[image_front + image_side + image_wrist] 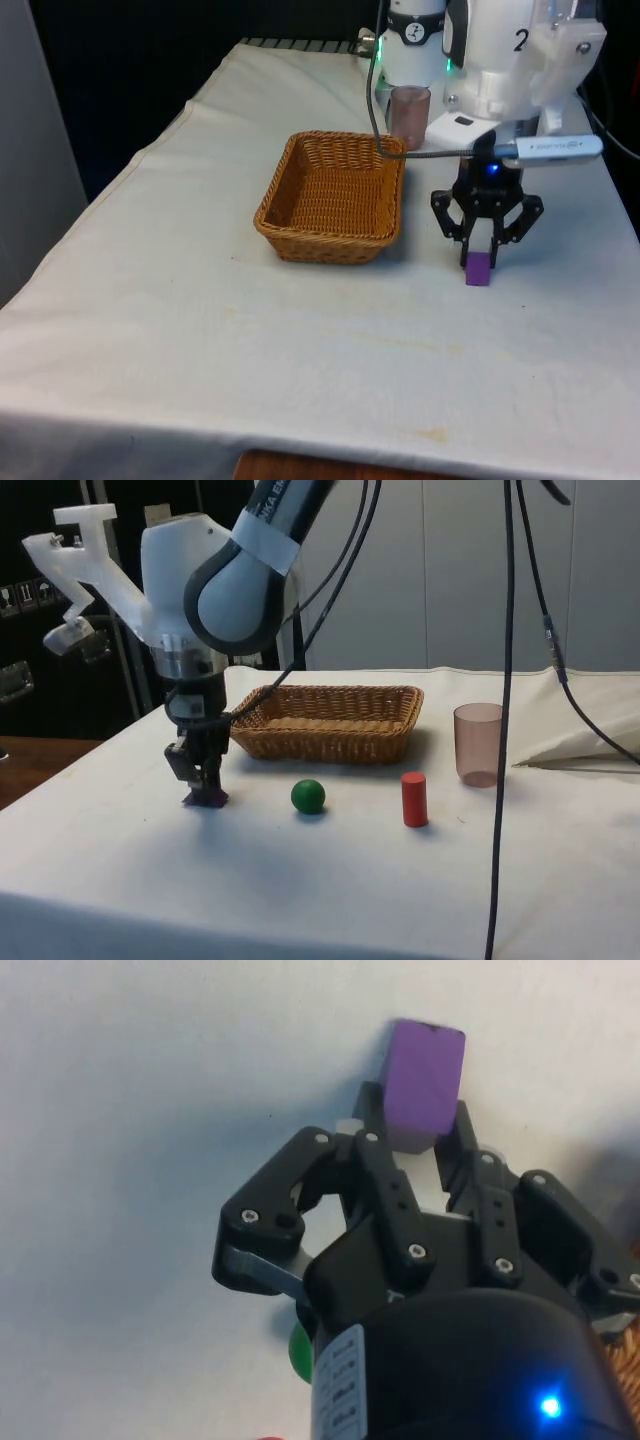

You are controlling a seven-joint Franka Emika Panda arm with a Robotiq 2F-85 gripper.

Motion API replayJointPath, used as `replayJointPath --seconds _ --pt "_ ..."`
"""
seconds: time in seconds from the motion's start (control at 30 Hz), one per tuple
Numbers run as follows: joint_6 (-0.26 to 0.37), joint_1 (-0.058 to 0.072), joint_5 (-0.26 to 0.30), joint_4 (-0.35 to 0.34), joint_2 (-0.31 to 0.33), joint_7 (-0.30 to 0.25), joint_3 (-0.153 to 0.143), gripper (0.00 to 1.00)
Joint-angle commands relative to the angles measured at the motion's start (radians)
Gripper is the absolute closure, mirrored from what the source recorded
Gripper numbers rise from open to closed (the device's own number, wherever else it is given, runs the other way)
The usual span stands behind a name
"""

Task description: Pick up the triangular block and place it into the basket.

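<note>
Wrist view: purple block (424,1084), smooth-faced, pinched between the fingers of the pincer (410,1125) and, in the side view, resting on the table (330,870), well apart from the basket (330,720). Step: grasp made. Next judged: lift, carry over the basket rim, release.

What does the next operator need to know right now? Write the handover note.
Gripper: down at the table, fingers closed around the purple triangular block; wrist view confirms both fingers against its sides.
Block: apparently on the cloth, not clearly lifted, on the front view's right of the wicker basket.
Basket: nothing in it.
Also on the table: green ball, red cylinder, translucent pinkish cup, all outside the basket.
Done: approach and grasp.
Left: lift the block, carry it over the basket, release.
</note>
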Motion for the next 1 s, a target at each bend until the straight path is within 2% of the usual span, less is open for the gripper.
replayJointPath --seconds 0.0,0.23,0.27,0.3,0.5,0.53,0.57,0.77,0.8,0.83,0.97 --pt "-0.012 0.002 0.001 -0.005 -0.020 0.005 -0.001 0.66" --pt "-0.052 0.006 -0.005 -0.009 -0.072 0.010 -0.006 0.66" --pt "-0.047 0.001 -0.001 -0.006 -0.067 0.001 0.000 0.66" --pt "-0.057 0.006 -0.006 -0.010 -0.079 0.010 -0.007 0.66" --pt "-0.100 0.007 -0.011 -0.008 -0.122 0.012 -0.009 0.66" --pt "-0.088 0.001 -0.003 -0.006 -0.112 0.001 -0.002 0.66" --pt "-0.106 0.007 -0.012 -0.007 -0.128 0.012 -0.010 0.66" --pt "-0.136 0.004 -0.023 -0.013 -0.161 0.007 -0.021 0.66" --pt "-0.132 0.001 -0.013 -0.006 -0.152 0.001 -0.014 0.66" --pt "-0.140 0.004 -0.026 -0.015 -0.166 0.007 -0.024 0.66" --pt "-0.150 0.004 -0.038 -0.025 -0.186 0.005 -0.033 0.66"
